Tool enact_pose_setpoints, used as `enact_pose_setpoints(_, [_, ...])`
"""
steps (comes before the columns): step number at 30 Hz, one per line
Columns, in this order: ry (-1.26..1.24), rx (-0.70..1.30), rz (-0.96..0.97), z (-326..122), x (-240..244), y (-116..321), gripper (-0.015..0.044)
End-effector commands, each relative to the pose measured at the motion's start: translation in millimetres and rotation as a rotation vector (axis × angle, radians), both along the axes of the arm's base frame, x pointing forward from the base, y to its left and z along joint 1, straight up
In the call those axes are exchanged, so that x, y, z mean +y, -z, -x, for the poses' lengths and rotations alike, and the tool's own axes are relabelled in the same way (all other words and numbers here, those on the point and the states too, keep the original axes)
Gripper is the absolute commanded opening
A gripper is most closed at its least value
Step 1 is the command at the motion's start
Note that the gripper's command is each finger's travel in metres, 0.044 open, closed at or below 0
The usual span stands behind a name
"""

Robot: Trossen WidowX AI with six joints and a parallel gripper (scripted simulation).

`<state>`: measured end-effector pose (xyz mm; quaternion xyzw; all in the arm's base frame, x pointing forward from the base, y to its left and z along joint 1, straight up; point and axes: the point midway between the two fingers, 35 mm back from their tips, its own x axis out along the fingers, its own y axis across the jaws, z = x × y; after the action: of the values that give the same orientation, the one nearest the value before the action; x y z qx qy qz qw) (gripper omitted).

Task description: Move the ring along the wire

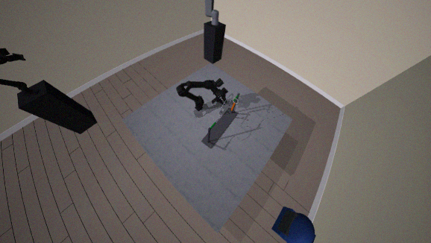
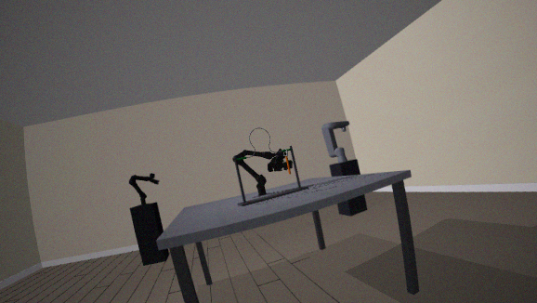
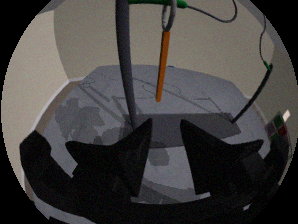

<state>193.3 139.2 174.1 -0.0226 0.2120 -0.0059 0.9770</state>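
Observation:
The ring [image 1: 236, 101] [image 3: 169, 19] [image 2: 286, 150] hangs around the green part [image 1: 237, 95] [image 3: 147, 2] of the wire, beside one post [image 2: 295, 171] [image 3: 125, 60]. Its orange handle [image 1: 233, 107] [image 2: 288, 165] [image 3: 163, 65] points down, slightly tilted in the wrist view. My gripper [image 3: 166, 121] is open and empty. In the wrist view its fingertips stand apart, below the handle's lower end, and do not hold it. The other green part [image 1: 213, 125] [image 2: 241, 158] [image 3: 268, 66] is bare at the other post [image 1: 209, 136] [image 2: 240, 182] [image 3: 252, 97].
The thin grey wire [image 2: 259, 128] rises in a loop between the green parts. Both posts stand on a dark base [image 1: 222, 127] [image 3: 210, 131] on the table [image 1: 175, 149] [image 2: 209, 220]. My arm [image 1: 201, 84] [image 2: 251, 173] stands behind the wire in the exterior view.

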Motion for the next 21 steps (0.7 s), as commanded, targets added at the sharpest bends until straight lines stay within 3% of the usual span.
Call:
enact_pose_setpoints(1, [0.004,-0.006,-0.007,0.2,-0.2,-2.0,0.0160])
enact_pose_setpoints(12, [0.004,-0.006,-0.007,0.2,-0.2,-2.0,0.0160])
enact_pose_setpoints(21, [-0.002,-0.007,-0.002,43.4,0.6,-22.2,0.0396])
